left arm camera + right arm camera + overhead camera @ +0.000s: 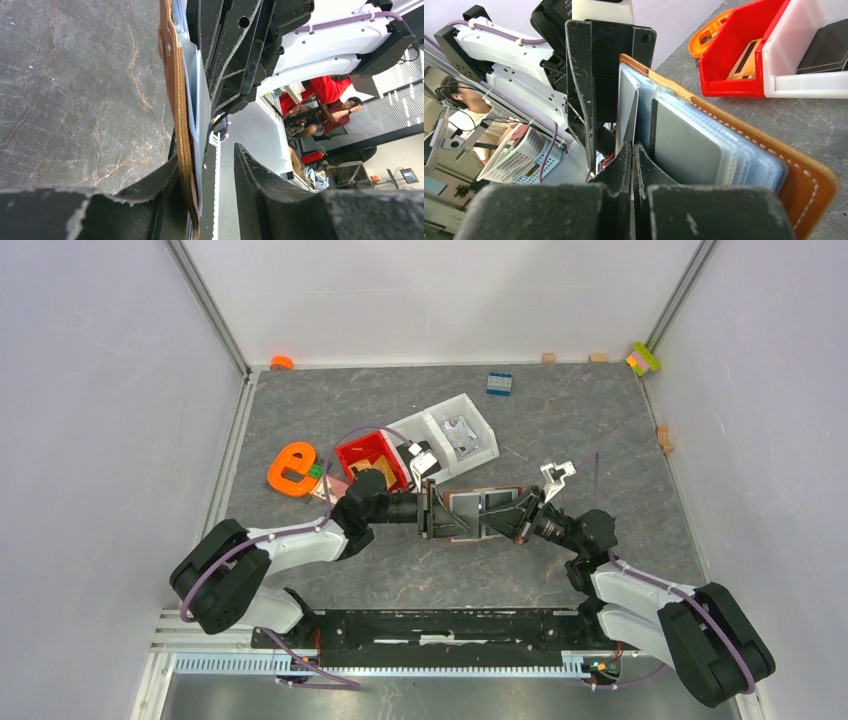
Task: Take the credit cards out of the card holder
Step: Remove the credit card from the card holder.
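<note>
Top view: card holder [480,512] spread open at centre frame, left hand [432,512] and right hand [520,518] at its ends
Left wrist: holder edge-on, centre; left hand part open, one finger clear of it
Right wrist: right hand pinched shut on card holder [626,105], centre; orange-tan card [744,59] in red bin [724,87], upper right

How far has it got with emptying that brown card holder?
One orange-tan card already lies in the red bin. In hand: the right gripper is shut on the open card holder; the left gripper stands open around its other edge. Still to do: a grey card sits in its sleeve.
</note>
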Available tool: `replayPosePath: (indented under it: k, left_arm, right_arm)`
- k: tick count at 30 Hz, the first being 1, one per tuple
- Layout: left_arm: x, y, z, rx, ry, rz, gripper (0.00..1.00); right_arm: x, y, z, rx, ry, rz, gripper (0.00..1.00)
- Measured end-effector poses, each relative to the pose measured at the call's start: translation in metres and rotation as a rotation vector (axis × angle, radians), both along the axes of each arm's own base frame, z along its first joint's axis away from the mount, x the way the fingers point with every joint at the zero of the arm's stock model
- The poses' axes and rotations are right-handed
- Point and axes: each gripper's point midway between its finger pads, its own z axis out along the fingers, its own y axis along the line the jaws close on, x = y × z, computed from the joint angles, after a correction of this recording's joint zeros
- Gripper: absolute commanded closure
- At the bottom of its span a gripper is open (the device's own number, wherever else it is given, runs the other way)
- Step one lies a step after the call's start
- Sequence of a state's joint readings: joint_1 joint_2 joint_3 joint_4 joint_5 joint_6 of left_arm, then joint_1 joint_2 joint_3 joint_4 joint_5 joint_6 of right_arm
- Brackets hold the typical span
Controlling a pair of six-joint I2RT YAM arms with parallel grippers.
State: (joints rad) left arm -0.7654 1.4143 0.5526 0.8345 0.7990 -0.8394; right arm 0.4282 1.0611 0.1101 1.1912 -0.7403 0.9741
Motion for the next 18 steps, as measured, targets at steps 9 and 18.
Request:
replayPosePath:
  k: [9, 18]
  left_arm:
    - [0.006, 0.005, 0.008, 0.007, -0.059, 0.063, 0.96]
    - [0.01, 0.009, 0.011, 0.002, -0.07, 0.103, 0.83]
  right_arm:
    - [0.002, -0.006, 0.011, 0.015, -0.044, -0.029, 1.0]
    - [0.01, -0.015, 0.011, 0.013, -0.04, -0.078, 1.0]
